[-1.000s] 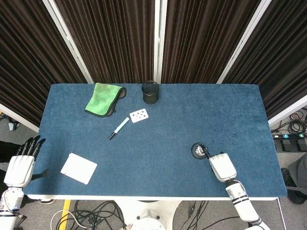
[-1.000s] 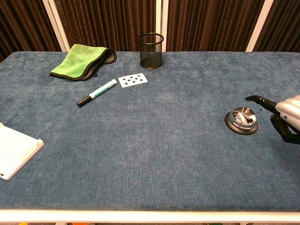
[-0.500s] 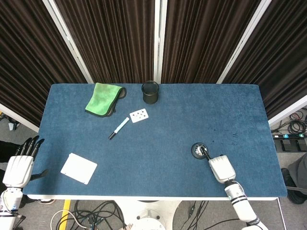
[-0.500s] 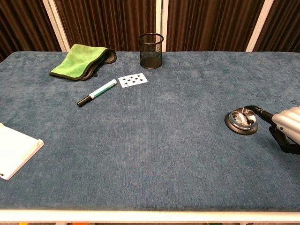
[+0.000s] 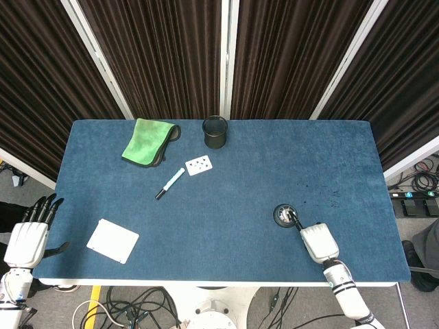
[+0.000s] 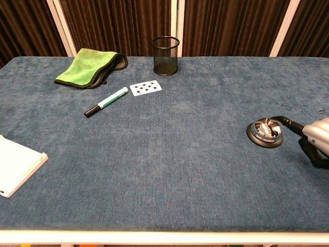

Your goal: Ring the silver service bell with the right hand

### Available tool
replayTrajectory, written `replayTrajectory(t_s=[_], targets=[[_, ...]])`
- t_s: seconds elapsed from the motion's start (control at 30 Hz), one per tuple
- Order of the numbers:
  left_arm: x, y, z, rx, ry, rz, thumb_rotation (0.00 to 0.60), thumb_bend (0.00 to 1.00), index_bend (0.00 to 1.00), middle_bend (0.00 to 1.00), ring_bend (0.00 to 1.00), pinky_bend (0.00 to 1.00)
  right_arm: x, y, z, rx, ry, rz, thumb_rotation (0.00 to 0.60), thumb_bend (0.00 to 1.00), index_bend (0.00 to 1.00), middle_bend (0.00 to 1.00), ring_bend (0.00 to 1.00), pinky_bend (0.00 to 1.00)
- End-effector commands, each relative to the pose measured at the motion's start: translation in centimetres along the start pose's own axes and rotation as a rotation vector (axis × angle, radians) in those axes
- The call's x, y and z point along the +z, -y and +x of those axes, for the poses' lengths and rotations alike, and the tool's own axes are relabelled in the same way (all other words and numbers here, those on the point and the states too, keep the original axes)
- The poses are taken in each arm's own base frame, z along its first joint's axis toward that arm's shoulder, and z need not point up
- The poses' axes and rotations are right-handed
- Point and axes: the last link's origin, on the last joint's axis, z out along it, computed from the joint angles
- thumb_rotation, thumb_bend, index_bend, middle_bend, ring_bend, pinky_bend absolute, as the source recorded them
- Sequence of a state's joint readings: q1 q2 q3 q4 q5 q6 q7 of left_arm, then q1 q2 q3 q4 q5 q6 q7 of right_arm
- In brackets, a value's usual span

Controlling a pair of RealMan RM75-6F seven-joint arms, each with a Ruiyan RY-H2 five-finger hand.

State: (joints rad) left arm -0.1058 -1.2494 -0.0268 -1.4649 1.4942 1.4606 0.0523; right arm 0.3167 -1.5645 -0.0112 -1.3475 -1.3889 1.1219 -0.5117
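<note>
Tabletop (image 5: 226, 199): blue pile cloth, backed by dark pleated curtains (image 5: 158, 55) with white uprights; cables (image 5: 137, 301) on the floor beneath the near edge. Containers: one black mesh cup (image 6: 165, 55) at the far middle, contents not visible; nearby lie a green cloth (image 6: 87, 67), a playing card (image 6: 145, 87), a marker (image 6: 106, 101) and, near left, a white pad (image 6: 15, 163). Silver service bell (image 6: 264, 132) sits near right, the right robot hand (image 5: 318, 241) just beside it with one finger extended over the dome, contact unclear, others curled; left robot hand (image 5: 29, 236) hangs off the left edge, fingers spread, empty.
</note>
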Motion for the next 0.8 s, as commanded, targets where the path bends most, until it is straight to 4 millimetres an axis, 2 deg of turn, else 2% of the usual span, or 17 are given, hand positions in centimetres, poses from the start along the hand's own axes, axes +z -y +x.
replayTrajectory(t_s=[0.03,0.1,0.27,0.4,0.57,0.6,0.67,0.7,0.73,0.77,0.8], targets=[[0.0,0.1,0.0,0.000,-0.001,0.002,0.600,0.03,0.09,0.01,0.00,0.17,0.1,0.1,-0.2,-0.003,0.011,-0.001,0.600,1.00,0.00,0.86,0.72,0.60],[0.0,0.0,0.1,-0.001,-0.004,0.000,0.600,0.03,0.09,0.01,0.00,0.17,0.0,0.1,0.1,0.006,-0.004,-0.001,0.600,1.00,0.00,0.86,0.72,0.60],[0.0,-0.2,0.2,-0.002,-0.009,-0.008,0.600,0.03,0.09,0.01,0.00,0.17,-1.0,-0.6,3.3,0.071,-0.172,-0.004,0.600,1.00,0.00,0.86,0.72,0.60],[0.0,-0.3,0.2,-0.001,-0.009,-0.008,0.600,0.03,0.09,0.01,0.00,0.17,-2.4,-2.7,6.5,0.126,-0.348,-0.041,0.600,1.00,0.00,0.86,0.72,0.60],[0.0,-0.5,0.3,-0.003,-0.008,-0.006,0.600,0.03,0.09,0.01,0.00,0.17,-4.7,-6.3,8.9,0.164,-0.527,-0.106,0.600,1.00,0.02,0.82,0.70,0.60],[0.0,-0.6,0.3,-0.004,-0.009,-0.007,0.600,0.03,0.09,0.01,0.00,0.17,-5.2,-6.9,9.1,0.174,-0.559,-0.114,0.600,1.00,0.04,0.80,0.68,0.60],[0.0,-0.7,0.4,-0.003,-0.011,-0.007,0.600,0.03,0.09,0.01,0.00,0.17,-6.4,-8.3,9.3,0.183,-0.616,-0.123,0.600,0.97,0.07,0.73,0.56,0.55],[0.0,-0.7,0.4,-0.003,-0.011,-0.007,0.600,0.03,0.09,0.01,0.00,0.17,-6.8,-8.9,9.1,0.172,-0.619,-0.128,0.600,0.89,0.07,0.63,0.42,0.47],[0.1,-0.7,0.5,-0.003,-0.012,-0.008,0.600,0.03,0.09,0.01,0.00,0.17,-7.3,-9.8,8.6,0.145,-0.592,-0.152,0.600,0.71,0.07,0.44,0.22,0.29],[0.1,-0.8,0.5,-0.002,-0.011,-0.009,0.600,0.03,0.09,0.01,0.00,0.17,-7.6,-10.5,8.2,0.122,-0.554,-0.181,0.600,0.58,0.05,0.32,0.12,0.19],[0.1,-0.8,0.5,0.000,-0.010,-0.009,0.600,0.03,0.09,0.01,0.00,0.17,-7.9,-11.0,7.9,0.114,-0.514,-0.212,0.600,0.38,0.03,0.15,0.03,0.07]])
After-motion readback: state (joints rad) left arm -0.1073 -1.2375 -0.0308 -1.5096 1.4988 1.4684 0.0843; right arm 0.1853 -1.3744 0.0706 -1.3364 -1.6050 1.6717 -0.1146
